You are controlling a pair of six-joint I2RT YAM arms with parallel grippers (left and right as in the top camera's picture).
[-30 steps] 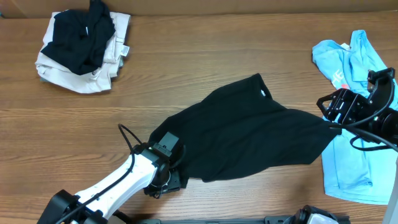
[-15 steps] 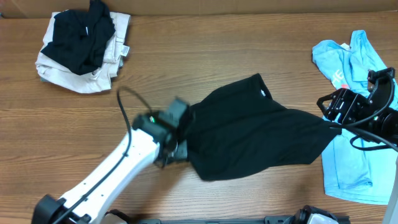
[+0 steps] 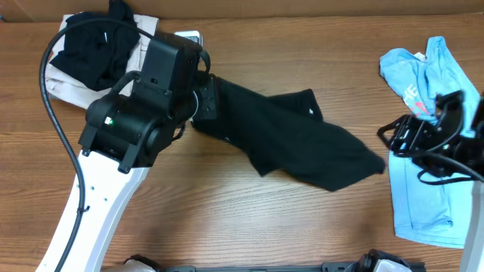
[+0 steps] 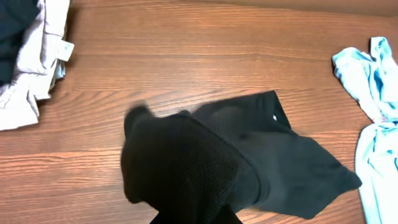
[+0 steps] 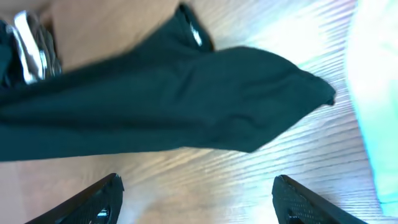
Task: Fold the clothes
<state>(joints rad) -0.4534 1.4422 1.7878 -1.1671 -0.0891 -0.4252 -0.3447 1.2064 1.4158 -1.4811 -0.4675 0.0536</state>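
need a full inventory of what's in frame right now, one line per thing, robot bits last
black garment: 1, black, mid-table, trailing right, left end raised at the left gripper
black bundle: 1, black, far-left corner, on top of the beige clothing
beige clothing: 1, off-white, far-left corner, under the black bundle
light blue garment: 1, light blue, right edge of table, crumpled
table: 1, brown wood, under everything
left gripper: 1, black on a white arm, beside the far-left pile, shut on the black garment; fingers hidden by cloth
right gripper: 1, black, at the light blue garment's left edge, open, holding nothing
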